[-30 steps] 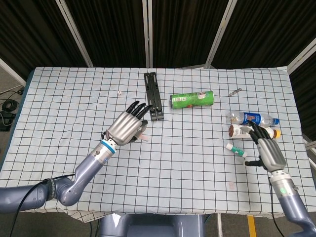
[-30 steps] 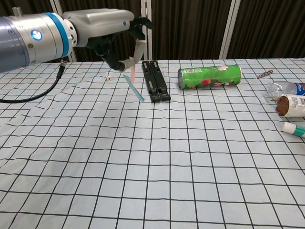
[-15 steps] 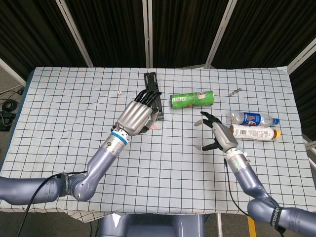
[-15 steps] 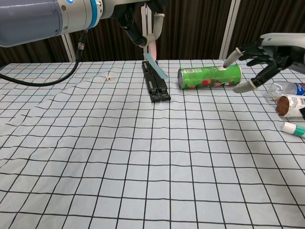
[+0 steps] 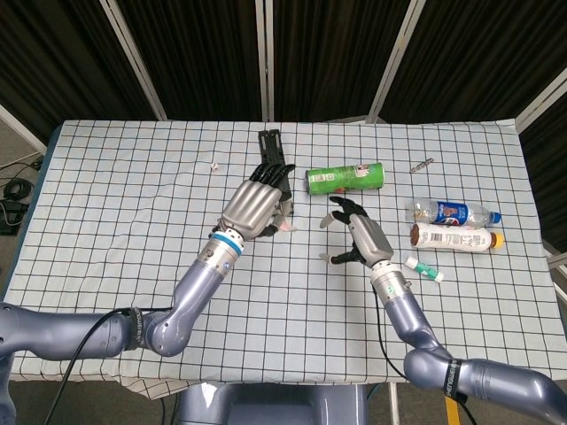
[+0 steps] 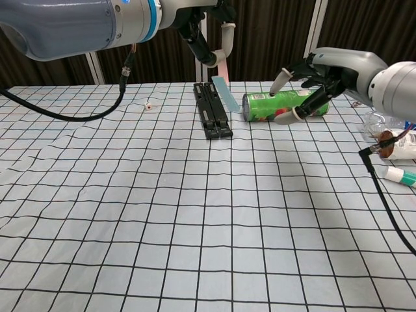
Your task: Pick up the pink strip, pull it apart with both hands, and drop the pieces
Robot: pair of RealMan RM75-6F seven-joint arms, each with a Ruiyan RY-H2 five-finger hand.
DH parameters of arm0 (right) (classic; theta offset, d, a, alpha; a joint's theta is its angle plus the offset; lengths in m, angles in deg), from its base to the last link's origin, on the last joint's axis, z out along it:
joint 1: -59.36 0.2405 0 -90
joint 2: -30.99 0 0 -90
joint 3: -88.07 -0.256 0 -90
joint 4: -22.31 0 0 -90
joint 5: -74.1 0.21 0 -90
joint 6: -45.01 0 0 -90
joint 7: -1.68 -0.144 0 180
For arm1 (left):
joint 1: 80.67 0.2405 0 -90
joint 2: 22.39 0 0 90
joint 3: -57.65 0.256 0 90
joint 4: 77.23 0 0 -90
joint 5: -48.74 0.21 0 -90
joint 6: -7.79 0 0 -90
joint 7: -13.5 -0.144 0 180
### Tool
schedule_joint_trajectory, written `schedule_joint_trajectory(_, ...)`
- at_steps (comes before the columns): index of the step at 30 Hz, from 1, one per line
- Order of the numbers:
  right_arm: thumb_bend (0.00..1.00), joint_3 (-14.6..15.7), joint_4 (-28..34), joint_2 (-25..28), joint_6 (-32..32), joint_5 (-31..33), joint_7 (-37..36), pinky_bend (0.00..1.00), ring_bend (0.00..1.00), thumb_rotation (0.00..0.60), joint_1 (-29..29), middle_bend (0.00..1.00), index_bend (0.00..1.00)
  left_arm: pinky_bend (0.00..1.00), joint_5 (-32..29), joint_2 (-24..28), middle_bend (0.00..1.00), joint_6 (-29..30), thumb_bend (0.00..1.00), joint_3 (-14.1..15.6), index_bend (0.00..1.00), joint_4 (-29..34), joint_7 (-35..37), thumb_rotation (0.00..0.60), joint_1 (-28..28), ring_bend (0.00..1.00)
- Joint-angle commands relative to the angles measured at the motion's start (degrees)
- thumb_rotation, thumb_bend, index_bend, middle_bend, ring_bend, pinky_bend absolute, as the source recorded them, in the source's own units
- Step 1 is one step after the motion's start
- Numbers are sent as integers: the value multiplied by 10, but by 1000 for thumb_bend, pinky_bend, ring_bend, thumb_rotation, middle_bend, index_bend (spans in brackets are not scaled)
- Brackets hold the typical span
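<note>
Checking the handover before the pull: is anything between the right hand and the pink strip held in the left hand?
Nothing visible: open air separates the right hand from the pink strip in the left hand; the green can lies lower, behind.

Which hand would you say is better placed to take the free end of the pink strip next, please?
The right hand, probably: it is open and empty, raised beside the strip. The left hand already holds the pink strip by its upper end, whose lower end hangs free toward the right hand.

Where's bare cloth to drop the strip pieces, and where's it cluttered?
Free: near half of the table, and the left side beyond the black bar. Crowded: right edge, with bottles and small tube, plus green can behind the right hand.
</note>
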Motion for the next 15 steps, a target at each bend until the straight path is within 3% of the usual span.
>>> schedule_joint_trajectory(1, 79, 0, -3, -6, 1, 6, 4, 0, 0, 600, 5, 88, 448, 0, -7, -4, 0, -1, 503, -4, 845, -1, 13, 600, -5, 0)
schedule_joint_trajectory(15, 167, -7, -2, -34, 17, 25, 11, 0, 0, 600, 16, 110, 517, 0, -46, -11, 0, 11, 503, -9, 846, -2, 30, 600, -35, 0)
